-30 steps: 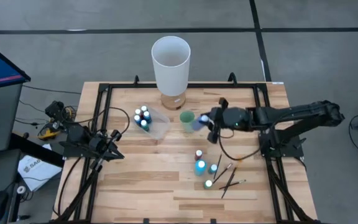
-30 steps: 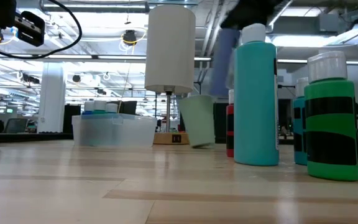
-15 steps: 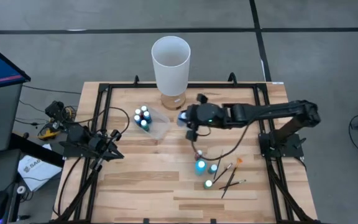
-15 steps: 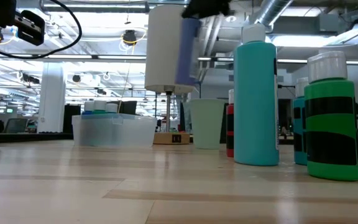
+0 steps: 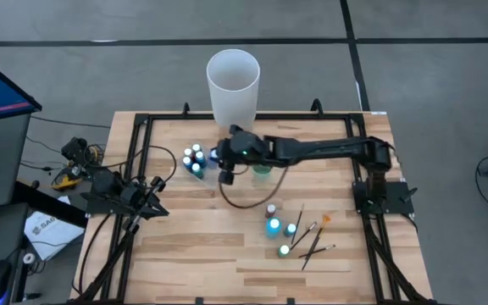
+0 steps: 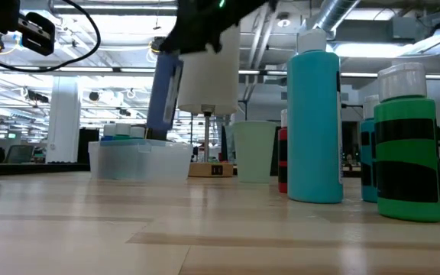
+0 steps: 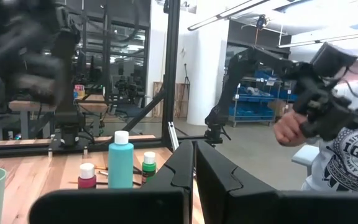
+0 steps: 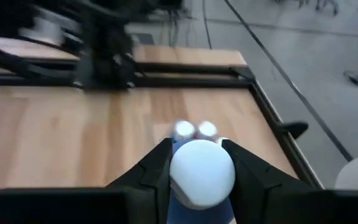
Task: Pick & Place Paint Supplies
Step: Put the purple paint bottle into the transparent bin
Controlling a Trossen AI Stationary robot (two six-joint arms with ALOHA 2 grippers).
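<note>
While our left gripper (image 5: 156, 206) is waiting with fingers together, our right gripper (image 5: 224, 163) is squeezing a blue bottle (image 8: 202, 172) between its fingers, above the clear box (image 5: 213, 169).

A: Bottles? 
B: Several white-capped bottles (image 5: 195, 159) stand upright in the clear bin. One blue bottle (image 6: 163, 95) hangs tilted above that bin, clamped in the right gripper (image 5: 224, 158). Four more bottles (image 5: 277, 229) stand upright mid-table.

A: Brushes? 
B: Four brushes (image 5: 312, 238) lie flat just beside those four, one orange-tipped.
</note>
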